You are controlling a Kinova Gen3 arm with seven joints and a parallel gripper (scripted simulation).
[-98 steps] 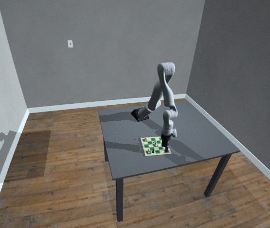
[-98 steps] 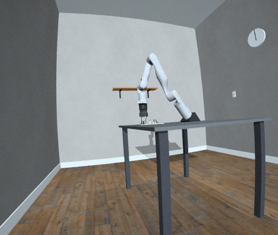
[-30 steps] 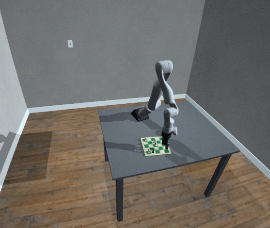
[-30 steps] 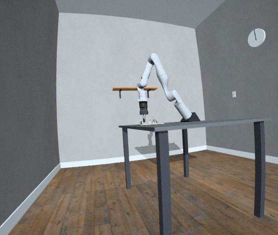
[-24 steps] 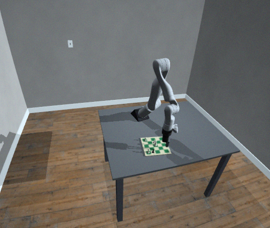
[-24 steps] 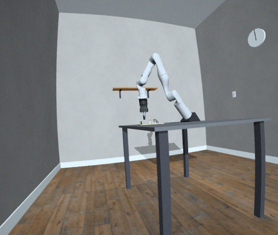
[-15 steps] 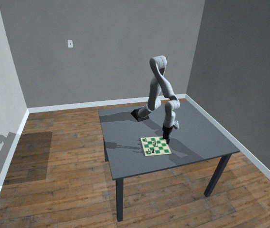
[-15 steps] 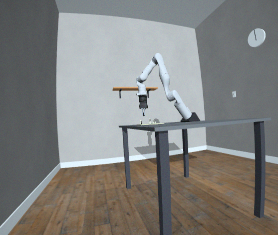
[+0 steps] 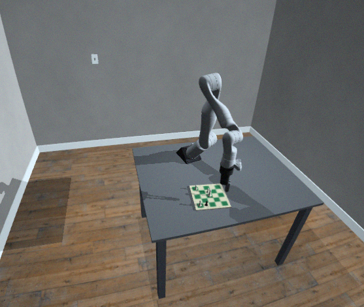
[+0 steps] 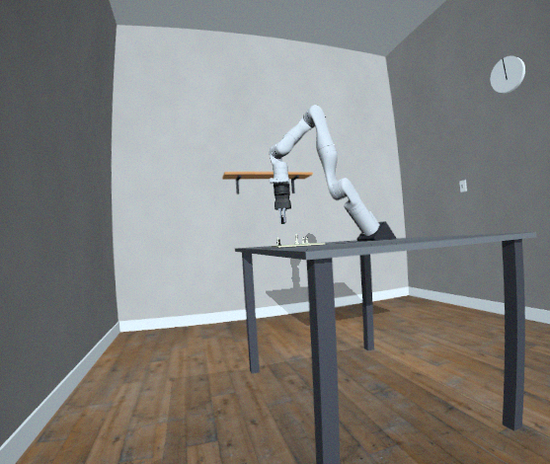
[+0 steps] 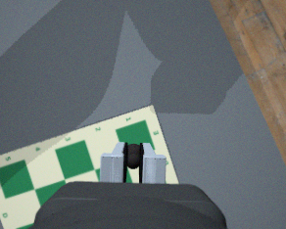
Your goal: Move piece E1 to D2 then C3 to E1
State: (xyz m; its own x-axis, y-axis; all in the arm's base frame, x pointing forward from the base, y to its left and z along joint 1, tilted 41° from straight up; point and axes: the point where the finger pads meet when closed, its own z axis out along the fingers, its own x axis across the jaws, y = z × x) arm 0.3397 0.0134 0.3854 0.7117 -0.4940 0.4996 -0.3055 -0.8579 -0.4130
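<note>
My gripper [image 11: 133, 157] [image 9: 227, 189] [image 10: 283, 218] is shut on a black chess piece [image 11: 133, 155] with a round head and holds it in the air above the corner of the green and cream chessboard [image 11: 73, 156] [image 9: 223, 202] [image 10: 314, 243]. The wrist view shows the board's edge digits and the green corner square below the fingers. In the top view, several white pieces [image 9: 208, 191] stand near the board's middle and back left, and a black piece [image 9: 206, 203] stands near the front edge.
The board lies on a dark grey table [image 9: 267, 191] [image 10: 415, 242]. The arm's base [image 9: 188, 154] stands at the table's back. The table's right edge and the wooden floor [image 11: 264, 59] show in the wrist view.
</note>
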